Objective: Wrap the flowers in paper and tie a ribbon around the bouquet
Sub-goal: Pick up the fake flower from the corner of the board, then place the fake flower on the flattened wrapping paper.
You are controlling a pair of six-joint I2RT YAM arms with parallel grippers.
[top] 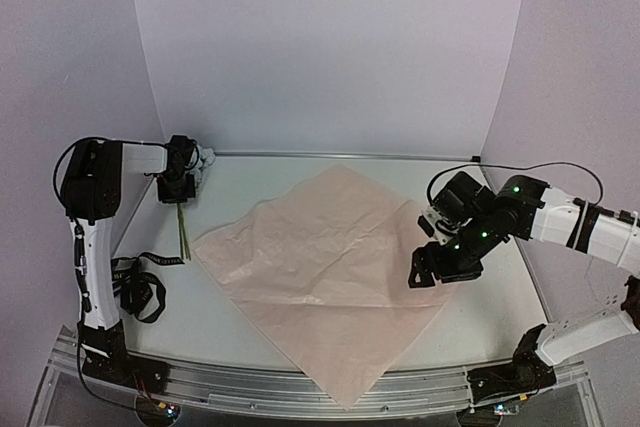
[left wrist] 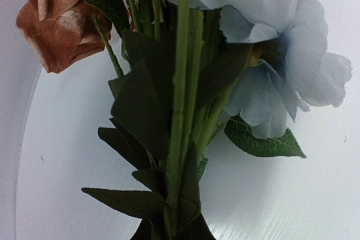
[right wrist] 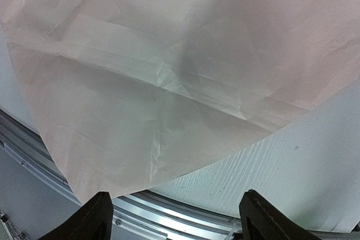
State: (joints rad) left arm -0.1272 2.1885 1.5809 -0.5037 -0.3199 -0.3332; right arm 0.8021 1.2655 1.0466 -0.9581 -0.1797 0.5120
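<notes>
At far-left worktop (top: 232, 339) corner: left fingers (top: 179, 191) closed on flowers (left wrist: 185, 82) at stems; paper (top: 330, 267) spread flat, centre; ribbon (top: 160, 258) left, lettering illegible; right fingers (right wrist: 95, 218) wide above paper's edge.

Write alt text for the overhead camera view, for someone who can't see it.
A large pink paper lies spread on a white table between two robot arms. The left gripper is at a small bunch of flowers in the far left corner; the right gripper, open, is at the paper's right edge.

Pale pink paper (top: 330, 267), flowers (left wrist: 185, 99) pale blue and rust (green leaves (left wrist: 264, 141)).
</notes>
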